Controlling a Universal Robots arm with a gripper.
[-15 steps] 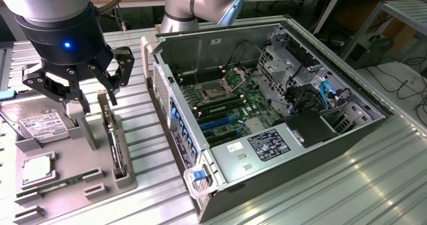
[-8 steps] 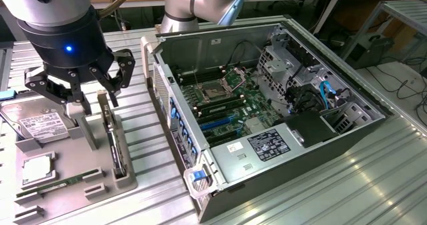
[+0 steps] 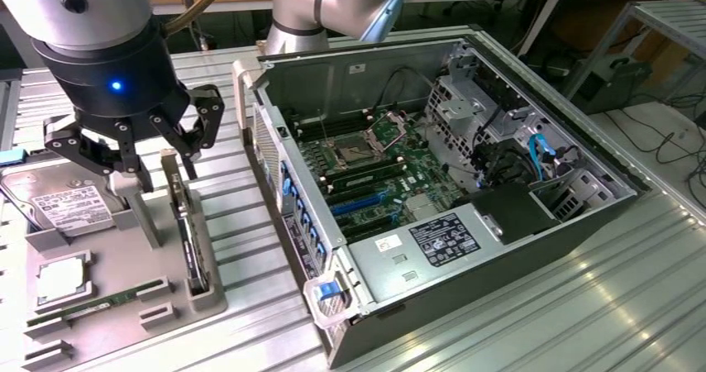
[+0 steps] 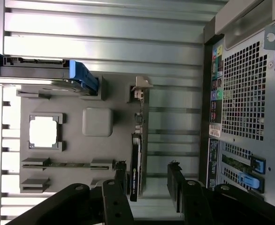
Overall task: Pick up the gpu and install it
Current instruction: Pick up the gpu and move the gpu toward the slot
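Note:
The gpu (image 3: 190, 241) is a thin black card standing on its edge in a slot of the grey parts tray (image 3: 155, 260), on the exterior view's left. In the wrist view the gpu (image 4: 137, 154) runs edge-on, with its pale metal bracket (image 4: 141, 87) at the far end. My gripper (image 3: 155, 174) hangs just above the card's near end, open. Seen from the wrist, the gripper (image 4: 148, 180) has one black finger (image 4: 120, 174) on each side of the card's end, with nothing held.
The open computer case (image 3: 441, 182) lies on the exterior view's right, its motherboard and blue slots (image 3: 359, 202) exposed. The tray also holds a hard drive (image 3: 61, 202), a processor (image 3: 61, 277) and a memory stick (image 3: 99, 303). The case's back wall (image 4: 245, 93) stands close beside the tray.

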